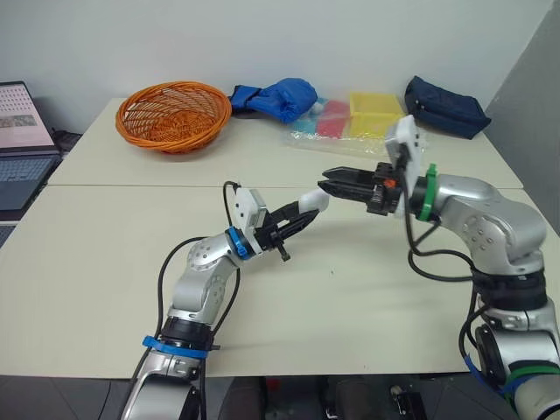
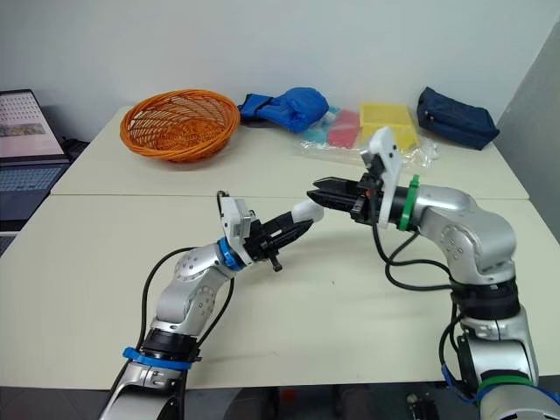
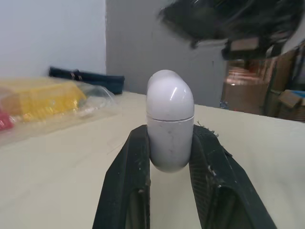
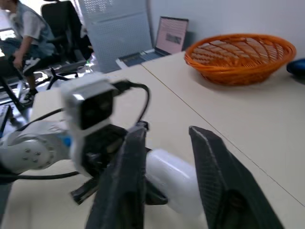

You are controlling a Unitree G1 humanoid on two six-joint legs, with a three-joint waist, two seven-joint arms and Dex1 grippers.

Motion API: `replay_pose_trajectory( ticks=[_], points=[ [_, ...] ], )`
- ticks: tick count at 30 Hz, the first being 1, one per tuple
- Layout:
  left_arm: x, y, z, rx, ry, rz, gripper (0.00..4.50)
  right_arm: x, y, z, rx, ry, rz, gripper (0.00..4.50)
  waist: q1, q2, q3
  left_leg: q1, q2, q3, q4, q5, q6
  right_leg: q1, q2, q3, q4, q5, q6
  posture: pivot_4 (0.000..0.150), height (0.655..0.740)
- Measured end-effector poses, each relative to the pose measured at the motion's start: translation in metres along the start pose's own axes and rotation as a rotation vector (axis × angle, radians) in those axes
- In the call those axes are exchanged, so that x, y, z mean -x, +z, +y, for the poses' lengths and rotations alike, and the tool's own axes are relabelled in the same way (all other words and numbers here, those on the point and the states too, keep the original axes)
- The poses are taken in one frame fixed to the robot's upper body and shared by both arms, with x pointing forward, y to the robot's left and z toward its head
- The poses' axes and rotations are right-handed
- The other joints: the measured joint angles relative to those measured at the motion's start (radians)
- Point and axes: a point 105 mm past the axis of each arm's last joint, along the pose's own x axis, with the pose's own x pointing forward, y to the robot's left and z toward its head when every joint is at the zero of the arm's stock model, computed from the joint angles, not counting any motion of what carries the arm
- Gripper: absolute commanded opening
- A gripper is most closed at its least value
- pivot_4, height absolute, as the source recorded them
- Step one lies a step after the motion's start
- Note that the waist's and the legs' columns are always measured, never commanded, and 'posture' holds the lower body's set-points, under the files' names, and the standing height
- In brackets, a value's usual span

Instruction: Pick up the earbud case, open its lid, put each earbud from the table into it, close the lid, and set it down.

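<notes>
The left gripper (image 1: pixel 300 214) is clamped on the earbud case (image 1: pixel 313 200), its two black fingers (image 3: pixel 135 162) pressing the lower half of the white case from either side. The case is held up off the table (image 1: pixel 96 262), above the middle of the near tabletop, with its rounded end pointing up and away from the left wrist. In the left wrist view a thin seam runs around the case, and the lid (image 3: pixel 167 93) sits closed above it.

The right gripper (image 1: pixel 333 183) reaches in from the right with its fingers apart, their tips a little above the free end of the case. In the right wrist view the case lies between and just beyond those two fingers (image 4: pixel 209 162); they do not touch it.

At the far side of the table, an orange wicker basket (image 1: pixel 173 114) stands to the left. Beside it lie a blue cloth bundle (image 1: pixel 278 96), then a clear plastic bag (image 1: pixel 354 122) with yellow and pink items inside, then a dark blue pouch (image 1: pixel 446 107) at the far right. An open laptop (image 1: pixel 17 144) sits off the table's left edge. In the right wrist view, a person (image 4: pixel 24 33) sits on a chair in the background.
</notes>
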Motion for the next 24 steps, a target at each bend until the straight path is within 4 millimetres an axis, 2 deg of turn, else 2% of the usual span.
replay_pose_trajectory(
  ticks=[4,5,6,9,12,17,24],
  points=[
    [0.016,-0.010,0.010,0.201,0.004,0.192,0.73,0.019,-0.013,0.006,0.045,0.004,0.023,4.00,-0.001,0.000,0.000,0.001,0.000,0.000,0.001,0.000,0.000,0.000,0.000,0.000,0.001,0.000,0.000,0.150,0.7400],
    [0.017,-0.010,0.012,0.233,0.008,0.227,0.73,0.022,-0.016,0.007,0.067,0.008,0.029,4.34,0.000,0.000,0.000,0.001,-0.001,0.000,0.001,0.000,0.000,0.000,0.000,0.000,0.001,0.000,0.000,0.150,0.7400],
    [0.018,-0.009,0.015,0.265,0.022,0.249,0.73,0.025,-0.018,0.007,0.092,0.005,0.036,4.45,0.000,0.000,0.000,0.002,-0.001,0.000,0.002,0.000,0.000,0.001,0.000,0.000,0.001,0.000,0.000,0.150,0.7400],
    [0.024,-0.015,0.030,0.398,0.130,0.310,0.73,0.034,-0.042,0.009,0.198,0.011,0.122,4.45,0.000,0.000,0.000,0.003,-0.001,0.000,0.001,0.000,0.000,0.002,0.000,0.000,0.001,0.000,0.000,0.150,0.7400],
    [0.032,-0.032,0.028,0.568,0.206,0.386,0.73,0.041,-0.073,0.012,0.190,0.017,0.163,4.45,-0.001,0.000,0.000,0.002,-0.001,0.001,0.000,0.000,0.000,0.001,0.000,0.001,0.001,0.000,0.000,0.150,0.7400],
    [0.031,-0.053,0.010,0.794,0.243,0.449,0.73,0.041,-0.079,0.016,0.220,0.018,0.156,4.45,-0.001,0.000,0.000,0.003,0.000,0.000,0.001,0.000,0.000,0.002,0.000,0.001,0.002,0.000,0.000,0.150,0.7400],
    [0.035,-0.055,0.010,0.840,0.290,0.470,0.73,0.045,-0.091,0.023,0.220,0.024,0.178,4.45,-0.002,0.000,0.000,0.008,-0.001,0.001,0.001,0.000,0.000,0.004,0.000,0.002,0.003,0.000,0.000,0.150,0.7400]
  ],
)
